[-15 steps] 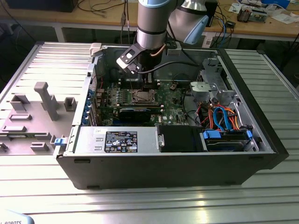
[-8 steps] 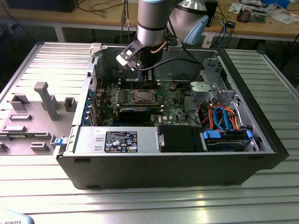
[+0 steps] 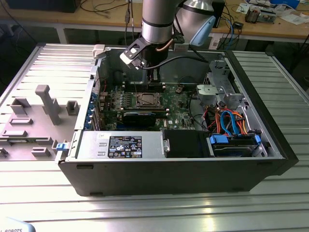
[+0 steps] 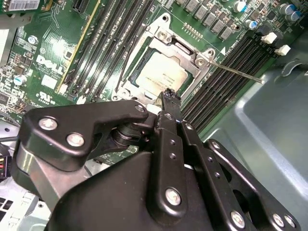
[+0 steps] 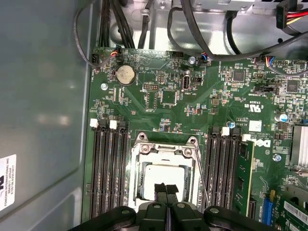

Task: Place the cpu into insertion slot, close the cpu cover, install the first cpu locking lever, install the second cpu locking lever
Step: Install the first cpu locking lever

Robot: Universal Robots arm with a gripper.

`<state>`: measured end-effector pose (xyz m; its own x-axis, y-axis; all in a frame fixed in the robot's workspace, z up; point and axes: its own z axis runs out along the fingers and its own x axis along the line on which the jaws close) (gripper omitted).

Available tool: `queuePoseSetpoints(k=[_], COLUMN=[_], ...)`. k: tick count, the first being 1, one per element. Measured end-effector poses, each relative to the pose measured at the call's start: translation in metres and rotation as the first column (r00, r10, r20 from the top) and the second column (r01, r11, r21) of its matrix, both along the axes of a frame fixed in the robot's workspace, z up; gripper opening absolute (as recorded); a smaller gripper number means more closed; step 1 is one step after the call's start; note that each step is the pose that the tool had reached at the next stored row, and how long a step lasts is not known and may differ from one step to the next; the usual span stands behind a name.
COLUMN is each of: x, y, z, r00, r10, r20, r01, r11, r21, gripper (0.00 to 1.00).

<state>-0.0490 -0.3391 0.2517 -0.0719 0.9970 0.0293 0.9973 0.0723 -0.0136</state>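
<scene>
The exterior view looks down into the open case (image 3: 169, 174); both wrist views hover close, seemingly steep; all 3 share the socket (image 3: 146, 95) (image 4: 163, 35) (image 5: 163, 150).

Below me an open computer case (image 3: 169, 176) is lying on the ribbed metal worktop (image 3: 145, 212), a grey plastic part (image 3: 29, 130) sitting beside it at the exterior view's left. Blue and orange cables (image 3: 231, 118) are curling beside the green motherboard (image 3: 181, 104), its round coin battery (image 5: 126, 75) showing.

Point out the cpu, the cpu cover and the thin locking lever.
the cpu (image 4: 162, 73), second wrist view, middle of its silver top.
the cpu cover (image 5: 144, 153), first wrist view, silvery frame bar.
the locking lever (image 4: 238, 73), second wrist view, its thin rod.
</scene>
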Motion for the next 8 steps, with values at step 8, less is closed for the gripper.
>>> queuePoseSetpoints(k=[8], x=[0.0], y=[-0.0001], z=[0.0001], r00=[0.9994], r10=[0.035], r20=[-0.0002], r01=[-0.035], r11=[0.9994], r21=[-0.0047], gripper=[0.11])
